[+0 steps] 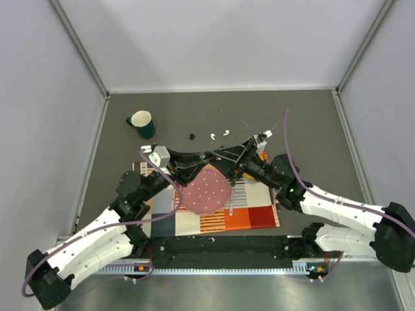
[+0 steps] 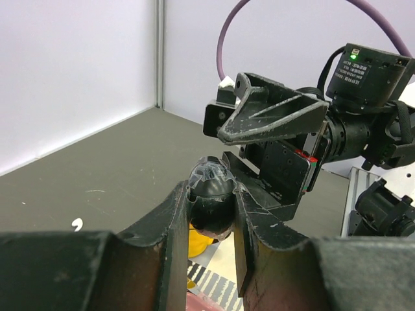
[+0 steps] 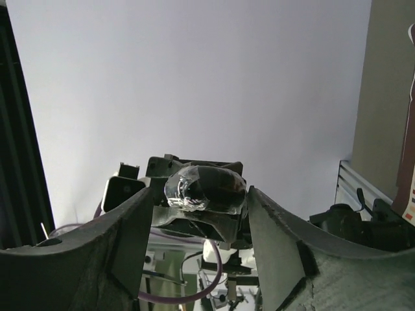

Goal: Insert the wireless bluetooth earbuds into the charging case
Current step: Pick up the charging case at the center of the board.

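— In the middle of the overhead view, both arms meet above a striped mat (image 1: 249,217) and a pink disc (image 1: 206,191), but what sits between their tips is hard to make out there.
— The wrist views give it. In the left one, the left gripper (image 2: 211,201) pinches a black oval object (image 2: 209,184) (clear tape across its top). In the right one, the right gripper (image 3: 200,194) stands spread to either side of that object, with a sliver of gap at frame left.
— And the earbuds (image 1: 214,137)?
— Only the overhead shows both: two white commas, upper centre, on the bare table (image 1: 311,123) just beyond the grippers, near a black speck (image 1: 192,136). The left wrist view catches one, lower left.
— The room?
— Dark grey tabletop, pale walls (image 1: 214,39) on three sides, a green mug (image 1: 141,123) upper left.
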### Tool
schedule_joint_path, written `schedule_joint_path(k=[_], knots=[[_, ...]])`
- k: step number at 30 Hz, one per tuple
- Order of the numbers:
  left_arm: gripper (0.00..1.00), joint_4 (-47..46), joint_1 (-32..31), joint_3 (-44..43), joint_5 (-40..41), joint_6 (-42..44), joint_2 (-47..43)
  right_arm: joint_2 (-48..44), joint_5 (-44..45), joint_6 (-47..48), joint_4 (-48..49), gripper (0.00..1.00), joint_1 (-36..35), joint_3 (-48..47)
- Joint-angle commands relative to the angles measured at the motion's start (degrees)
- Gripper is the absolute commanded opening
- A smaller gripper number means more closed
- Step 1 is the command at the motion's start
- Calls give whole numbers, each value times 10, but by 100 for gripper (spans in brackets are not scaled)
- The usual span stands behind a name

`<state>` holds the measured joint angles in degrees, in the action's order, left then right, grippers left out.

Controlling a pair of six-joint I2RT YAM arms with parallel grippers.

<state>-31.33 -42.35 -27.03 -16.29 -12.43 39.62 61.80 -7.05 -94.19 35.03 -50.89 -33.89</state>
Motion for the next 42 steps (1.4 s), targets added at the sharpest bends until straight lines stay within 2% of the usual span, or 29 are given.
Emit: schedule_joint_path(k=[1,11,13,15,17,21,24,28,32,33,35,37,39,42], knots=[[0,-39,0,5,6,7,-7,9,12,-27,73,58,-7,9],[0,-44,0,3,-11,2,2,24,8,-38,106,55,-6,16],[0,-45,0,3,-14,2,3,24,12,-41,115,48,-7,22],[0,-46,0,3,-15,2,3,25,11,-41,122,45,-7,22],[0,-47,0,3,-18,1,5,27,8,-41,123,45,-6,21],[0,-52,1,3,-32,-1,10,34,4,-42,132,56,-6,20],[0,-54,0,2,-34,-3,13,39,1,-45,142,60,-6,20],[0,-52,0,2,-31,-1,13,49,-4,-52,159,57,-6,21],[0,-53,0,4,-32,0,11,50,-1,-54,167,47,-7,25],[0,-51,0,3,-34,0,10,50,1,-55,168,38,-6,26],[0,-47,0,2,-40,0,11,51,3,-51,178,26,-6,28],[0,-44,0,2,-48,-2,11,53,2,-45,183,20,-7,27],[5,-36,1,-2,-48,-7,13,52,-2,-35,185,12,-6,22],[15,-3,1,-15,-50,-8,14,51,-9,-16,168,9,-7,10]])
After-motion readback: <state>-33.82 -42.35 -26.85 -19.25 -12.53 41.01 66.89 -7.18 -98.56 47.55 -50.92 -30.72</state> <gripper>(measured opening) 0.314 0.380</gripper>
